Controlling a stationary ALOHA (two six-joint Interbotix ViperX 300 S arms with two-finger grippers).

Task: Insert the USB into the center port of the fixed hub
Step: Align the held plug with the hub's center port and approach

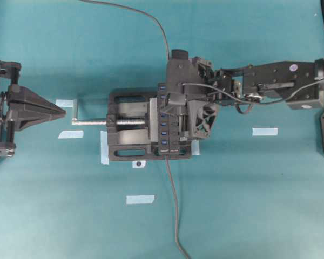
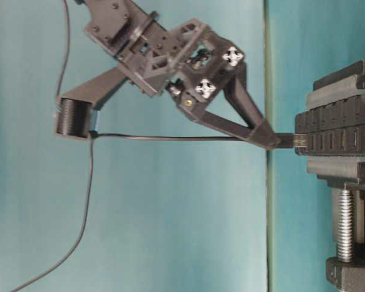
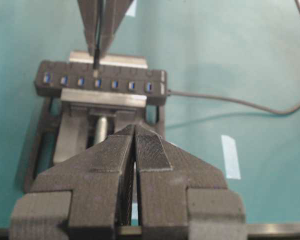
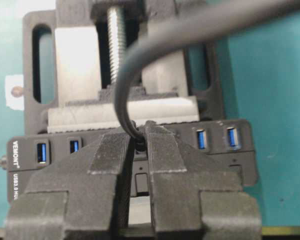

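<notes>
The fixed hub (image 1: pixel 173 143) is clamped in a black vise (image 1: pixel 127 145). It also shows in the left wrist view (image 3: pixel 55 80) and the table-level view (image 2: pixel 340 131). My right gripper (image 1: pixel 170 110) is shut on the USB (image 4: pixel 139 143), and its cable (image 4: pixel 121 90) loops up from the fingertips. In the left wrist view the USB (image 3: pixel 96 64) points straight at the center port (image 3: pixel 97 83). In the table-level view the USB (image 2: pixel 287 141) is still short of the port, its metal plug bare. My left gripper (image 3: pixel 135 131) is shut and empty, well left of the vise (image 1: pixel 60 110).
The vise's silver screw (image 1: pixel 92 122) sticks out toward my left gripper. The hub's own lead (image 1: pixel 174 210) runs to the front edge. The USB cable (image 1: pixel 151 19) trails to the back. Several pale tape strips (image 1: pixel 264 131) lie on the teal table.
</notes>
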